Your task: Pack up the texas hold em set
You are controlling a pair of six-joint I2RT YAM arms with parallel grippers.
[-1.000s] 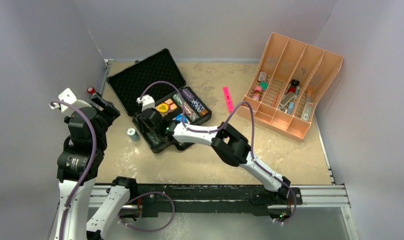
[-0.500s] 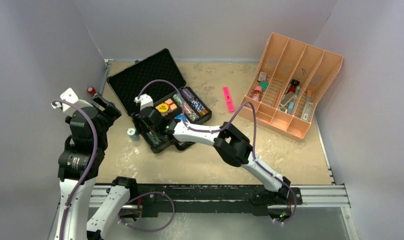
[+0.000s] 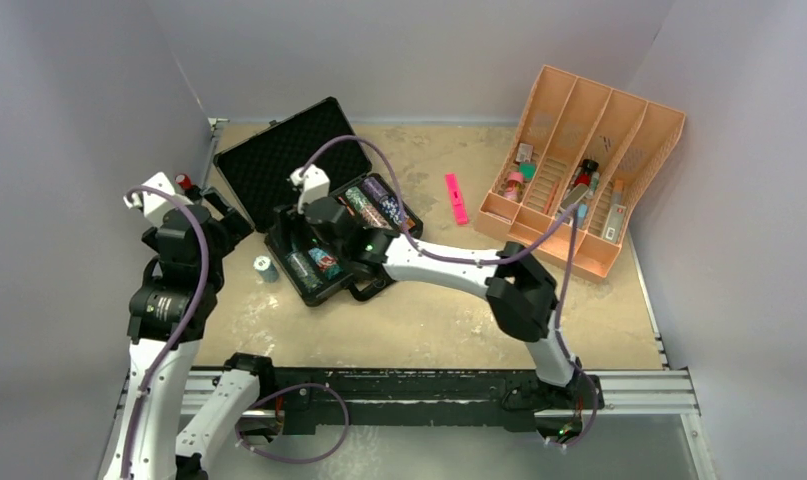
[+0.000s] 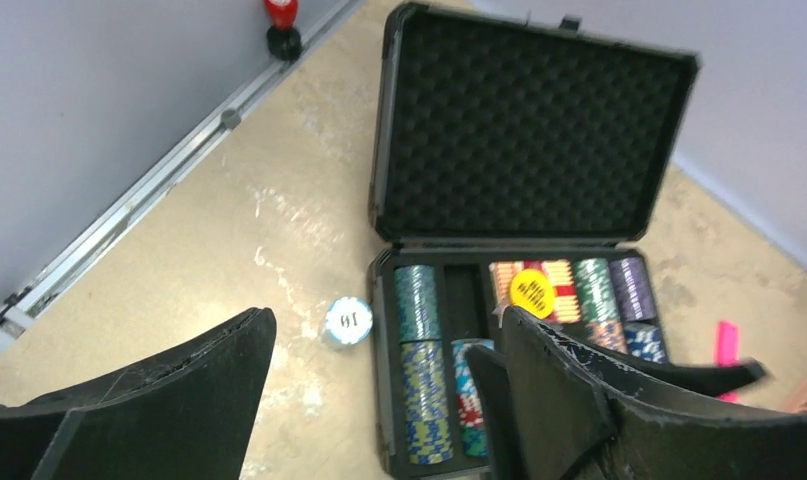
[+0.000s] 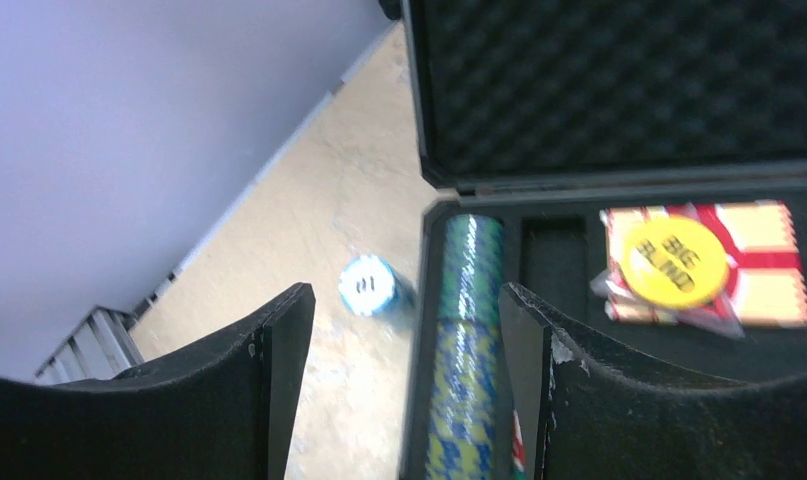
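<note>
Matt black egg-crate foam lines the case lid (image 4: 524, 130); the tabletop (image 3: 429, 320) looks rough, the tray (image 3: 564, 240) smooth plastic.

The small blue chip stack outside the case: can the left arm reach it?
Probably yes: the chip stack stands on the table beside the case, with the left end effector open nearby.

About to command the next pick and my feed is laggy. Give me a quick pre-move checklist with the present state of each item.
1. Left jaws open, nothing in them: ok.
2. Right jaws open, nothing in them: ok; they hover over the case.
3. Case lid open: ok.
4. All chips packed: not ok; one chip stack stands on the table, left of the case.
5. Free slot for it: ok, empty beside the leftmost chip column.
</note>
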